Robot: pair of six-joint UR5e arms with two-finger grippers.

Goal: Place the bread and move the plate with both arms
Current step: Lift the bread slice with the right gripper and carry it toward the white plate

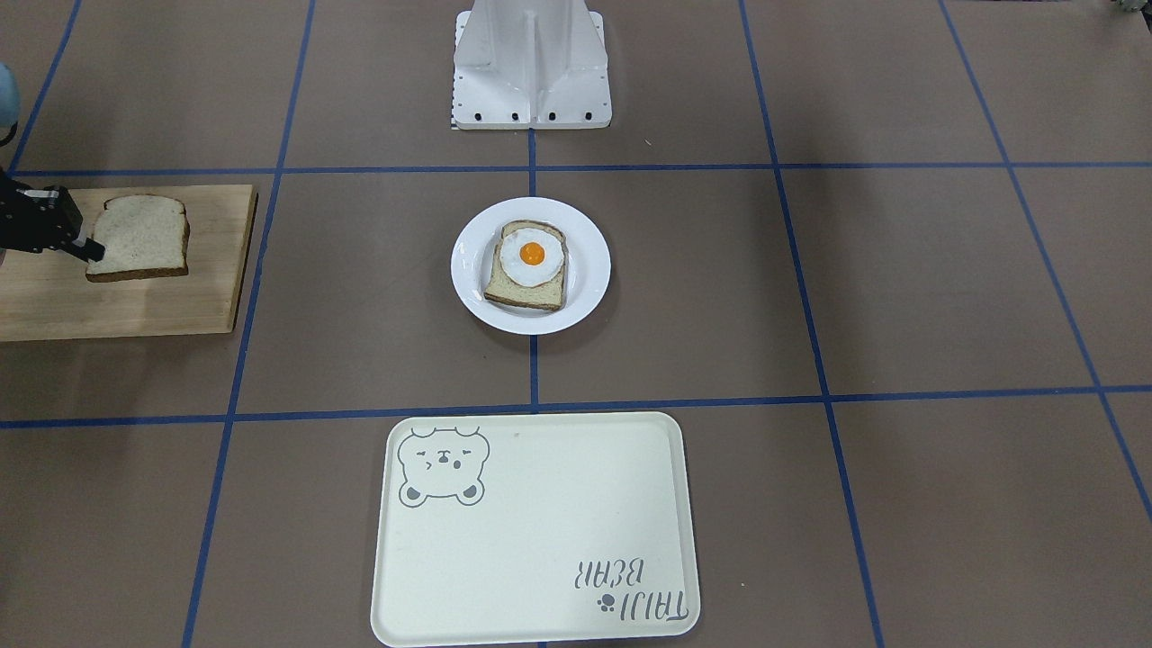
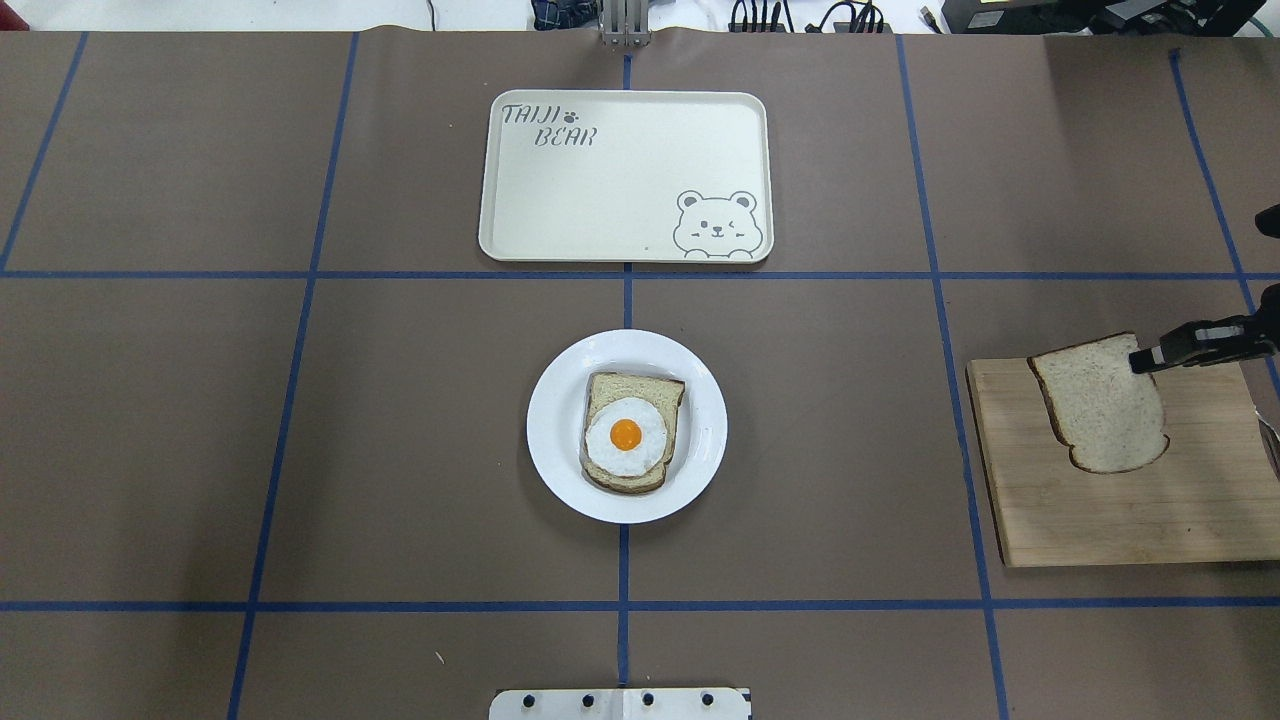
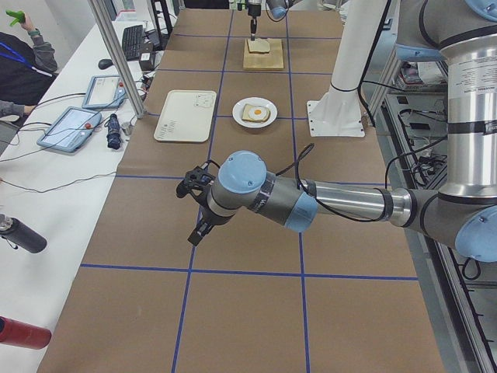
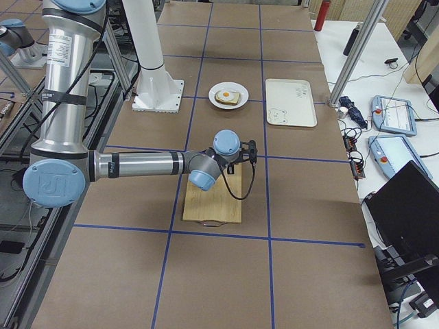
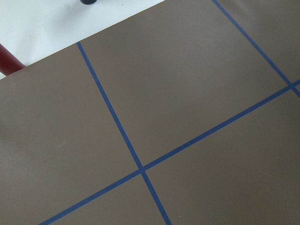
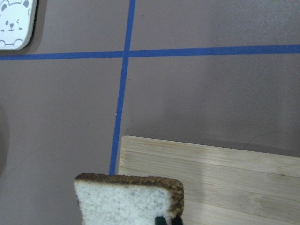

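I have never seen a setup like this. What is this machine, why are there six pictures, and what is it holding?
It is a robot with two jointed arms, left and right, each ending in a two-finger hand. Six cameras catch the same instant: one faces the robot, one looks over its shoulders, two stand at the table's ends, and one rides on each wrist.

On the brown table lie a white plate carrying bread topped with a fried egg, a cream tray with a bear drawing, and a wooden board.

The right hand pinches the edge of a plain slice of bread over the board; its wrist camera sees that slice close up. The left hand hangs over bare table. Whether it is open, I cannot tell.
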